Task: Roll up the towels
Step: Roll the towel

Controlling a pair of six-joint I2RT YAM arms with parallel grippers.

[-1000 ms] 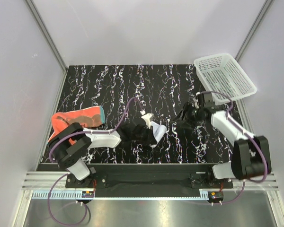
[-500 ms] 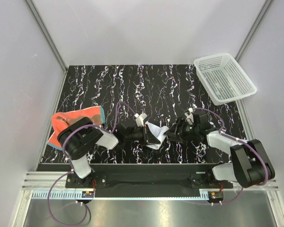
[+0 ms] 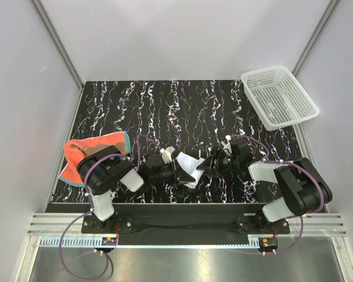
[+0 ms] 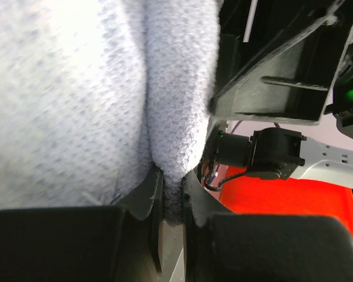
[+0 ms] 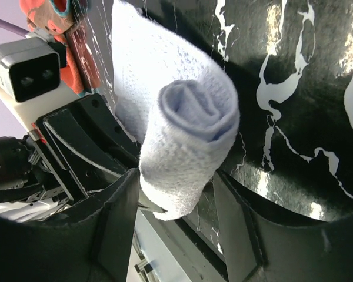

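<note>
From where I stand, both arms crowd together near the front edge of the black, white-veined tabletop (image 3: 165,106), a little right of its middle. The white towel (image 3: 191,173) lies between them, close to the front edge and well away from the orange-red one.

In the left wrist view, the left arm's fingers (image 4: 150,191) are clenched on a fold of this towel, and the cloth bulges out just above the tips. In the right wrist view, one end of the towel is wound into a short, loose roll with its spiral showing, while the rest trails flat on the surface. The right arm's fingers (image 5: 126,194) stand spread to either side of that roll, not clamped on it. One sits right against the cloth, and dark tabletop shows between the roll and the other.

The orange-red towel (image 3: 106,143) lies unrolled at the left edge, its teal trim toward the centre, partly hidden under the left arm's elbow.

A white mesh basket (image 3: 265,71) sits at the far right corner, tilted and hanging out past the edge.

The widest stretch of open surface runs behind the arms to the far edge. Pale walls and slanting metal posts close in the back and both sides.
</note>
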